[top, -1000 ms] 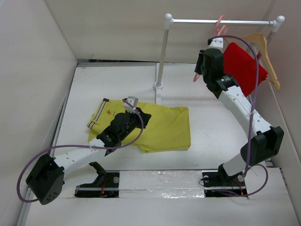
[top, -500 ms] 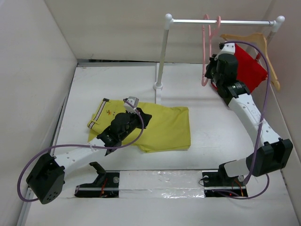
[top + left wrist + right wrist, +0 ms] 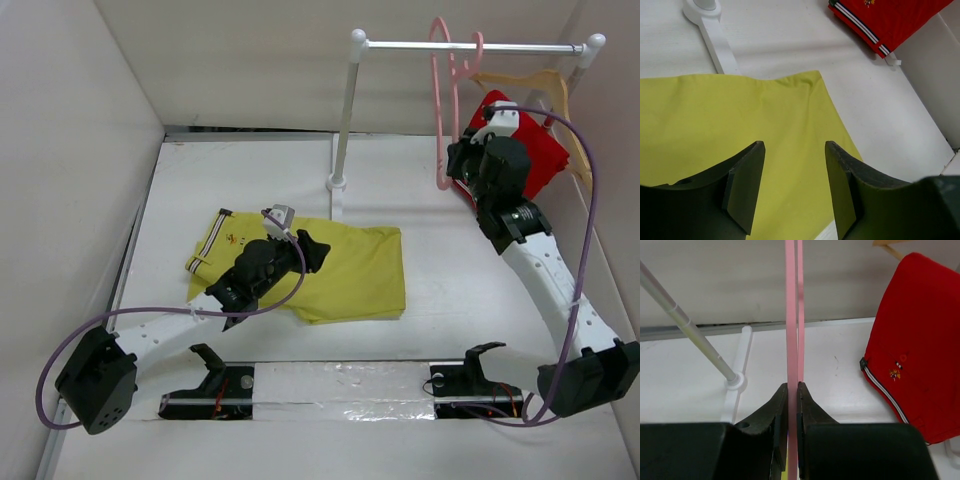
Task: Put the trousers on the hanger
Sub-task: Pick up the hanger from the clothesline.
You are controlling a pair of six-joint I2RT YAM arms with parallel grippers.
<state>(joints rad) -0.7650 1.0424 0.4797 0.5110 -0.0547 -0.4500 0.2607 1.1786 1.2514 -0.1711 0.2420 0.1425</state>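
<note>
The yellow-green trousers (image 3: 340,270) lie folded flat on the white table, striped waistband at the left; they also fill the left wrist view (image 3: 740,115). My left gripper (image 3: 308,250) hovers over their middle, open, with nothing between its fingers (image 3: 747,185). The thin pink hanger (image 3: 440,100) hangs from the white rail (image 3: 420,45) by its hook. My right gripper (image 3: 458,165) is shut on the hanger's lower part, and the pink bar (image 3: 792,315) runs straight up from between the pressed fingers.
A red garment (image 3: 525,145) hangs on a light wooden hanger (image 3: 545,90) at the rail's right end, close behind the right arm. The rail's white post and foot (image 3: 338,180) stand just beyond the trousers. Walls close in on the left, back and right.
My left gripper has opened above the trousers. The right arm has moved a little rightwards and its gripper has shut on the pink hanger, which still hangs from the rail.
</note>
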